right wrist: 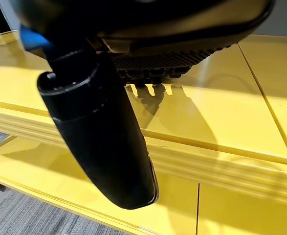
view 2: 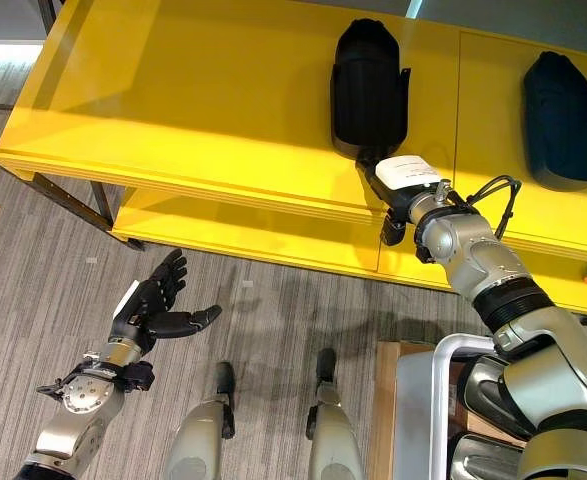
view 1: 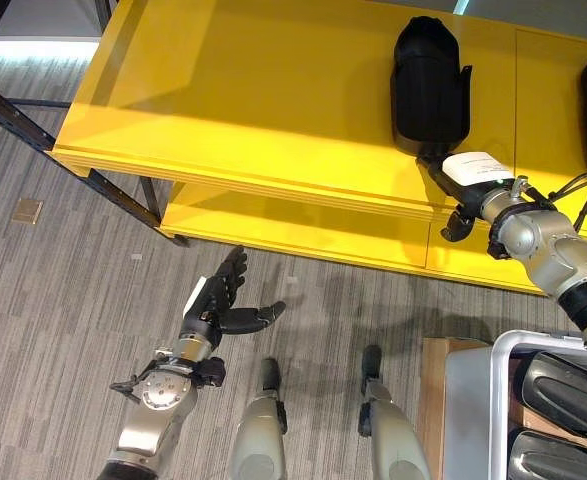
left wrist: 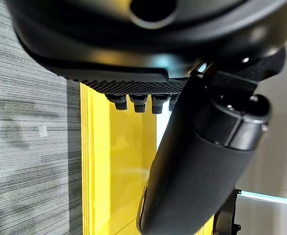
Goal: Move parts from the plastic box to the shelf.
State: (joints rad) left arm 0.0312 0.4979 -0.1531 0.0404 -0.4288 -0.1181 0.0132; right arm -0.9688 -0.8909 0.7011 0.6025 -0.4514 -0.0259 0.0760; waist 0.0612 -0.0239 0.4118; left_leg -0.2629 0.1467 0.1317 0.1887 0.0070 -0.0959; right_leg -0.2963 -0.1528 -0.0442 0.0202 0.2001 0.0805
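Release at the shelf edge

Part (view 2: 369, 85), black and moulded, lies flat on the top board of the yellow shelf (view 2: 203, 110), with a second dark part (view 2: 563, 105) well apart from it along the same board. The right hand (view 2: 403, 180) sits at the shelf's front edge, just beside the near end of the first part; its back carries a white cover. In the right wrist view the fingers (right wrist: 153, 73) run straight over bare yellow board and close on nothing, and the thumb (right wrist: 104, 142) hangs loose below the edge. My reading is that the part has been put down and the hand is at the letting-go stage.

To finish cleanly, the hand should draw straight back towards the robot, lifting slightly so the fingertips clear the part's near end and do not drag it off the edge. The part looks rigid and smooth, so a nudge would probably slide it.

The left hand (view 1: 218, 300) hangs low over the grey floor, fingers spread and relaxed, holding nothing.

More parts (view 1: 563, 395) wait in the plastic box (view 1: 503, 350) at the robot's right side, so several trips likely remain.

No legible writing shows; faint marks on the white cover are too small to read.
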